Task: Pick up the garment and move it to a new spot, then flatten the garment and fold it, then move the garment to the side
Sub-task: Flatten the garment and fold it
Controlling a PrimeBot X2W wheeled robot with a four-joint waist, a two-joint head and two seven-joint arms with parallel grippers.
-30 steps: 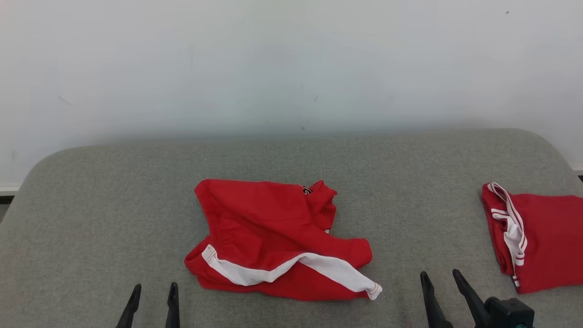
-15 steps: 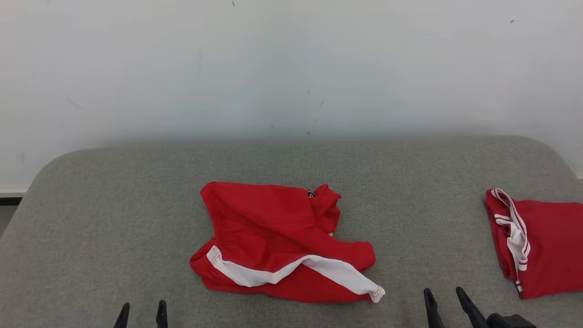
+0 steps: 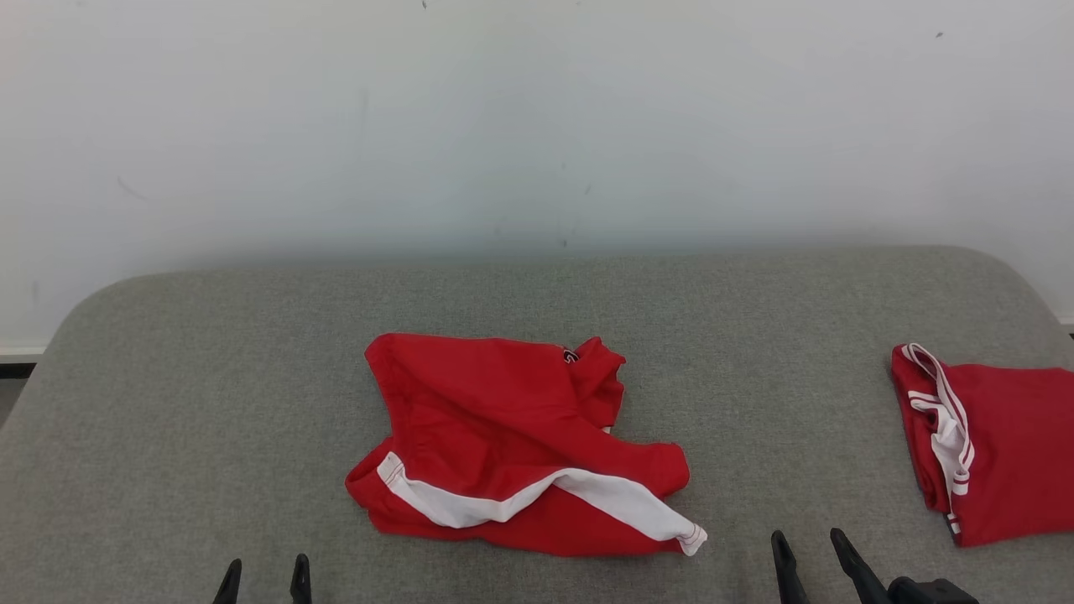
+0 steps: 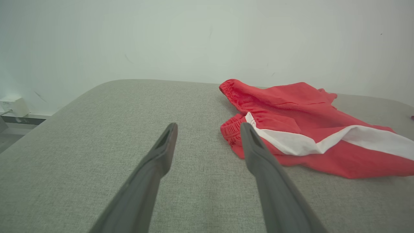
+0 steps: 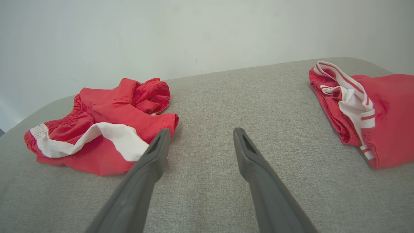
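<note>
Pale, lightly scuffed wall (image 3: 537, 126) across the upper half of the head view. Below it, wide grey fabric-covered surface (image 3: 210, 403) with rounded far corners, reaching down to the near edge. At its middle, lying loose and untouched, crumpled red garment (image 3: 503, 419): shorts by the look, bunched and partly doubled over, gathered elastic waistband (image 4: 231, 127) toward the robot's left, a rumpled fold at the far right corner. Near the right edge of the surface, well apart from the first, second red garment (image 3: 1007, 445) with white-and-red striped trim, roughly folded, cut off by the frame. Across the front of the middle piece, broad white stripe (image 3: 520, 499) running from the left hem to a pointed right tip. At the lower left, left gripper (image 3: 267, 564), jaws spread wide and empty, aimed forward over bare fabric, near the garment's left corner and clear of it. At the lower right, right gripper (image 3: 807, 535), likewise wide apart and holding nothing, aimed at the bare strip between the two red pieces. Low at the wall's foot in the left wrist view, small white box (image 4: 13, 105). Smallest of all, dark mark (image 3: 570, 356) on the garment's far edge.
</note>
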